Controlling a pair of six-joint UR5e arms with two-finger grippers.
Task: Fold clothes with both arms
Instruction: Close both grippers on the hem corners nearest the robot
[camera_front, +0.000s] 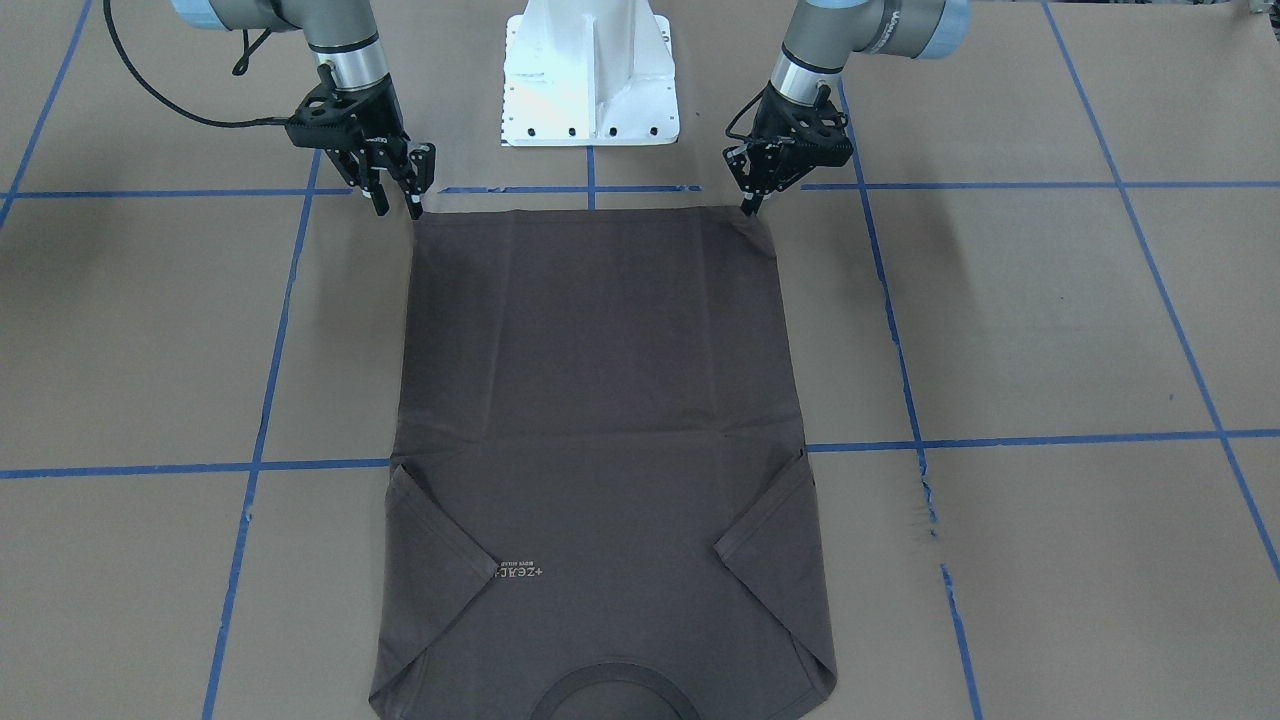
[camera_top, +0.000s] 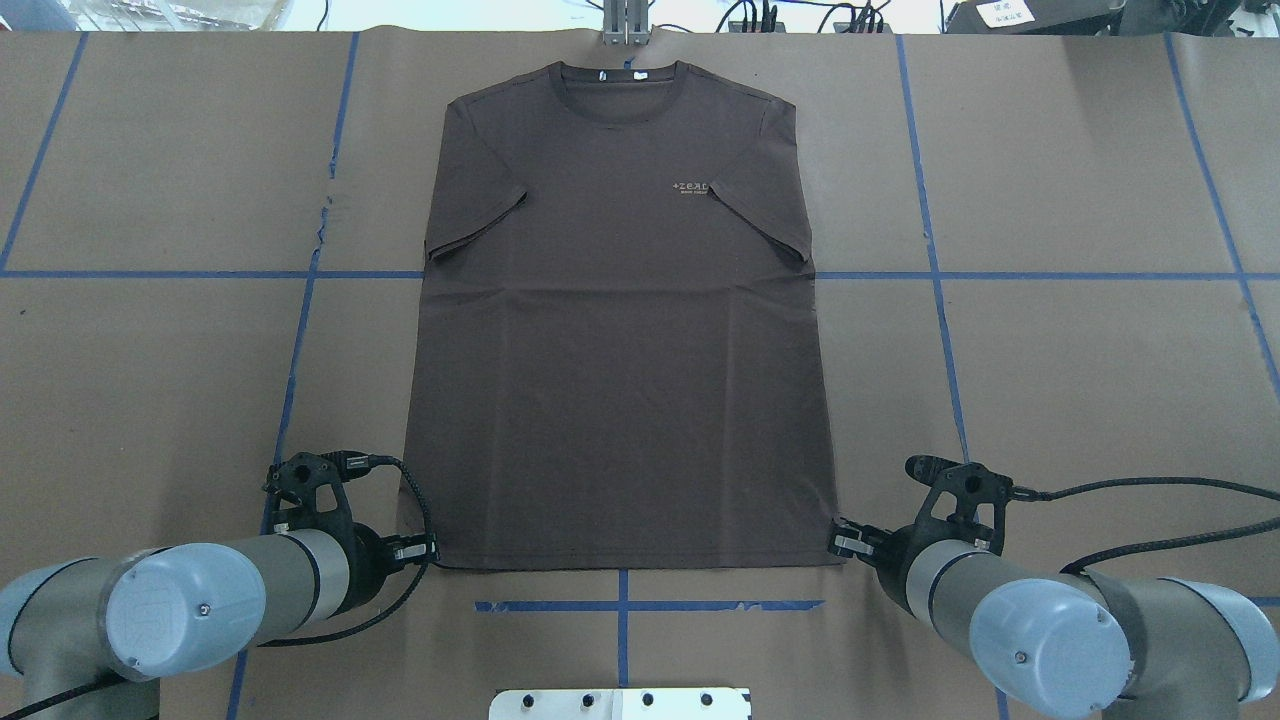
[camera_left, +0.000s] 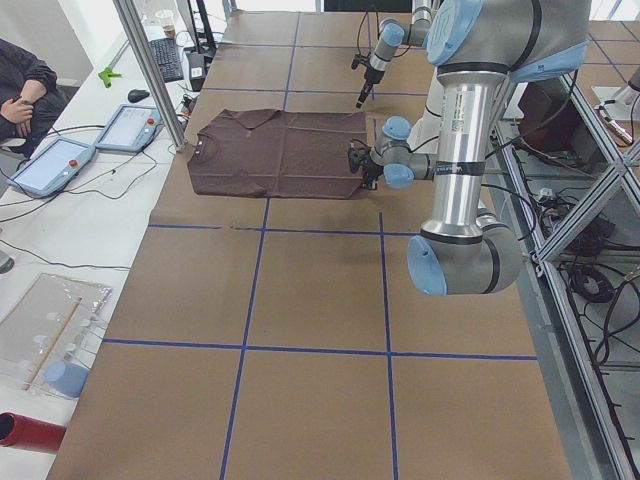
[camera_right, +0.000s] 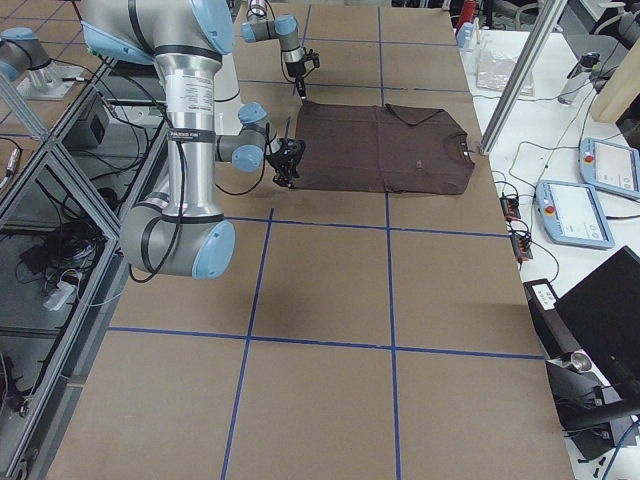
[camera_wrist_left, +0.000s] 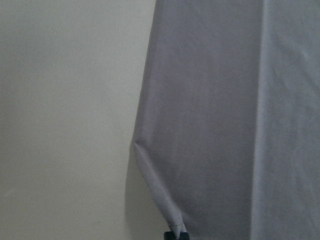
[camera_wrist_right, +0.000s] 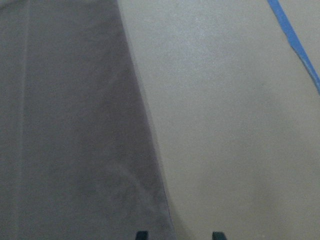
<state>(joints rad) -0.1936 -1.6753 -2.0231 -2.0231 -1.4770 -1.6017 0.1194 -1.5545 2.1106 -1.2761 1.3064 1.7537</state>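
Shirt: the T-shirt (camera_top: 620, 350) lies flat, face up, in the middle of the bench (camera_top: 1050, 380), its collar (camera_top: 620, 85) toward the bench's far edge and its hem (camera_top: 620, 566) toward the robot's edge, just short of the white pedestal (camera_front: 590, 80)

Sleeves: both sleeves (camera_top: 478, 215) are turned in over the chest, and one lies just beside the pale logo (camera_top: 690, 187)

Left hand: the left hand (camera_front: 748, 205) is pinched closed on the hem corner on its side; the wrist view shows a small ridge of cloth drawn up to its fingertip (camera_wrist_left: 175, 234)

Right hand: the right hand (camera_front: 398, 208) is half open at the other hem corner and holds nothing; its fingertips (camera_wrist_right: 142, 234) straddle the shirt's side edge

Step in hand: probably taking both hem corners, so that the hem can be carried over toward the collar; only one corner looks secured

Risk, uneven start: if lifting begins before the right hand closes, the hem would rise on one side only and the shirt would skew on the bench

Risk, poor bite: the right hand could close on the upper layer alone or beside the edge, letting the lower layer sag

Risk, slip: the left hand's hold looks to be on the very tip of the corner, so tension could pull it free

Risk, sleeves: a quick drag could shake the tucked sleeves loose
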